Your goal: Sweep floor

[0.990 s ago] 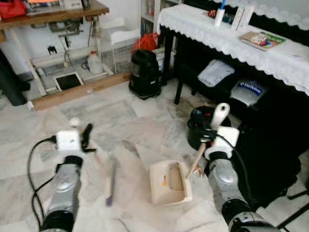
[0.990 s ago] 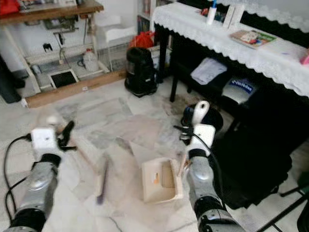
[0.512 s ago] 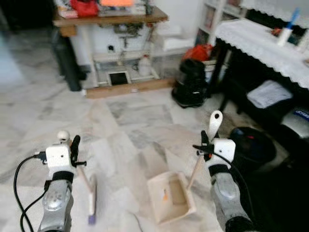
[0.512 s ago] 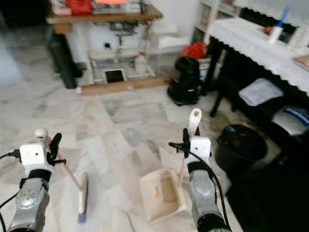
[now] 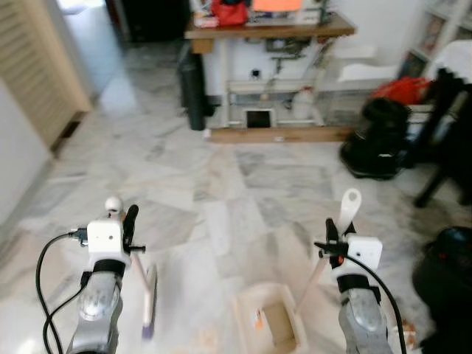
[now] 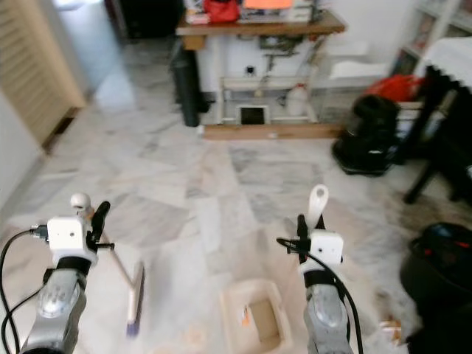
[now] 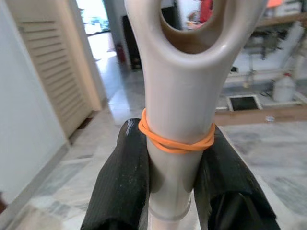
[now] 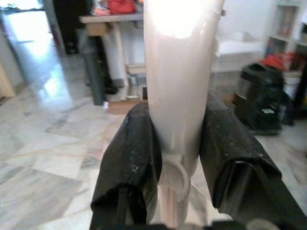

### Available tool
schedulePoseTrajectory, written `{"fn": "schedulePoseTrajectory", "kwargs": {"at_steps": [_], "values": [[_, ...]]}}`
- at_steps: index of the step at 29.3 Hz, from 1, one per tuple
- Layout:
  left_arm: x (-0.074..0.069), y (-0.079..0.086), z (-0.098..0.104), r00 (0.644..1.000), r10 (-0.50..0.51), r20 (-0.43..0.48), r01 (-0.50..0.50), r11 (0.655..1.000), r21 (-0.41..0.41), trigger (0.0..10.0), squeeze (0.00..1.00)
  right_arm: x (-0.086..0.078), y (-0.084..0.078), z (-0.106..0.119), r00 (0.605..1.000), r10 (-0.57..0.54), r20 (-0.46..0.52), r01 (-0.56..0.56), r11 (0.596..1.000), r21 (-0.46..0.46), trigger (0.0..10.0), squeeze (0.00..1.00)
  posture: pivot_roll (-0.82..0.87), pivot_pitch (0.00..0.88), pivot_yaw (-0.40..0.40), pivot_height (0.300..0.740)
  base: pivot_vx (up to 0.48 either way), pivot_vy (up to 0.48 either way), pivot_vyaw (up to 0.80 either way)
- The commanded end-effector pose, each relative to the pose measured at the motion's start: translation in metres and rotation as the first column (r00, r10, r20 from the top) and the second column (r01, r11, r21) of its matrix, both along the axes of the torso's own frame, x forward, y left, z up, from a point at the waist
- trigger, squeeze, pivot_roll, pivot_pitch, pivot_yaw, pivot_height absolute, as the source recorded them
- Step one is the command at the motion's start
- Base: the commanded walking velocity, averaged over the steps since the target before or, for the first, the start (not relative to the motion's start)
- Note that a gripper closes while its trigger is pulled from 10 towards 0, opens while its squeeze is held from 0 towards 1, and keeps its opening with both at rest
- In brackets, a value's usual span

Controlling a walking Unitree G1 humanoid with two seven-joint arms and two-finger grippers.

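My left gripper point(image 5: 122, 226) is shut on the beige handle of a small broom point(image 5: 150, 298), whose brush head hangs low over the marble floor point(image 5: 221, 192). In the left wrist view the handle point(image 7: 178, 96), wrapped with an orange rubber band point(image 7: 175, 140), is pinched between the black fingers point(image 7: 122, 184). My right gripper point(image 5: 330, 248) is shut on the upright handle of a beige dustpan point(image 5: 271, 329), which sits near the floor between my arms. The right wrist view has that handle point(image 8: 178, 72) clamped between both fingers point(image 8: 130, 163).
A wooden workbench point(image 5: 269, 28) with clutter stands at the far wall, a black cylinder point(image 5: 193, 92) beside it. A black vacuum point(image 5: 372, 140) and black table legs point(image 5: 442, 169) are at the right, a dark bucket point(image 5: 451, 262) nearer. A louvred door point(image 5: 37, 66) lines the left.
The camera has swung left: the lace-covered table has slid out at the right and the louvred door has come in. Both grippers keep their hold on broom and dustpan.
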State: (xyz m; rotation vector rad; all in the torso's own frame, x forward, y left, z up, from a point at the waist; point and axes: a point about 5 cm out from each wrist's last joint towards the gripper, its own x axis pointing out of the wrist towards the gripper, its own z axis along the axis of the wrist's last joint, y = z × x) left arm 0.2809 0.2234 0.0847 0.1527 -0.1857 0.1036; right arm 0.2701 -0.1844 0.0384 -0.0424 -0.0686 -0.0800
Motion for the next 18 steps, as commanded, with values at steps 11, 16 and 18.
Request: {"fn": "schedulePoseTrajectory", "kwargs": {"at_steps": [11,16,18], "values": [[-0.013,0.019,0.000,0.998,0.070,0.003,-0.070,0.997,0.023,10.0,0.00,0.011,0.005,0.015,0.999,-0.012,0.042,0.010,0.999,0.037,10.0,0.00,0.02,0.000,0.001,0.740,0.000,0.000,0.79],[-0.017,0.018,-0.005,0.997,0.072,-0.013,-0.072,0.997,0.024,10.0,0.00,0.014,0.002,0.017,0.999,-0.014,0.041,0.012,0.999,0.041,10.0,0.00,0.02,0.000,-0.010,0.740,0.000,0.000,0.79],[-0.020,0.018,-0.006,0.997,0.071,-0.015,-0.071,0.997,0.025,10.0,0.00,0.014,0.000,0.018,0.999,-0.014,0.041,0.013,0.999,0.042,10.0,0.00,0.03,0.000,-0.015,0.740,0.000,0.000,0.80]]}}
